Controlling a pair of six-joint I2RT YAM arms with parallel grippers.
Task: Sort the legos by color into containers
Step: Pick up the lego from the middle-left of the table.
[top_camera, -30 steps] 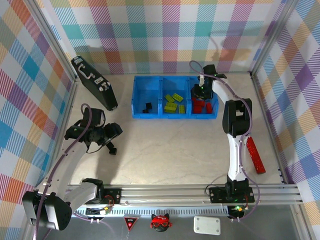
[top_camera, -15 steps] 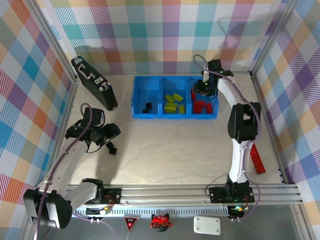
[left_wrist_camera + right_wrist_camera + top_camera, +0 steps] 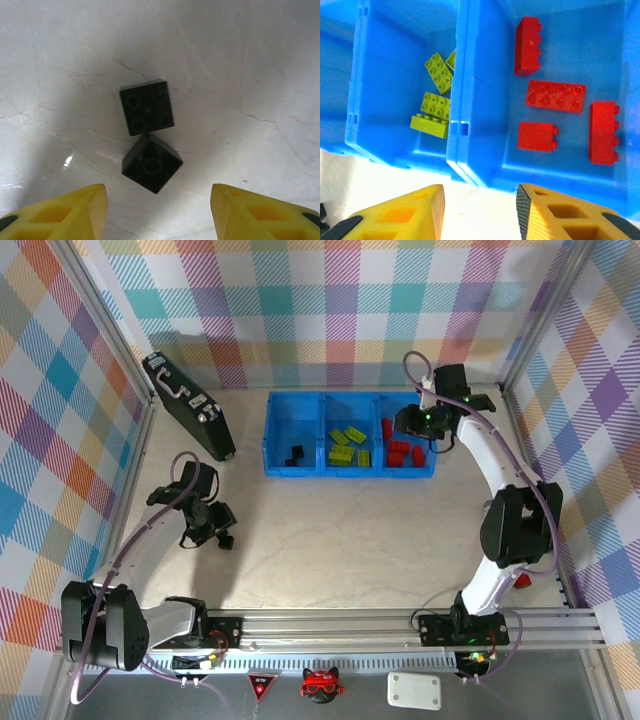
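Two black legos lie touching on the table, a four-stud one (image 3: 147, 106) and a one-stud cube (image 3: 151, 162). My left gripper (image 3: 157, 212) hangs open just short of them, nothing between its yellow fingers (image 3: 75, 215); from above it (image 3: 212, 528) sits beside the black pair (image 3: 226, 538). The blue containers (image 3: 350, 396) hold black legos (image 3: 296, 453) on the left, green ones (image 3: 347, 445) in the middle and red ones (image 3: 405, 453) on the right. My right gripper (image 3: 408, 422) hovers open and empty over the tray's far right. Its view shows several red legos (image 3: 555, 95) and green legos (image 3: 435, 105).
A black case with silver latches (image 3: 188, 405) lies at the back left near the wall. A long flat red bar (image 3: 520, 580) lies at the right, partly behind the right arm. Metal frame rails border the table at the left, right and front.
My right gripper has drawn back to the right from over the red compartment and its jaws have parted a little. The left arm has turned and shifted toward the black legos.
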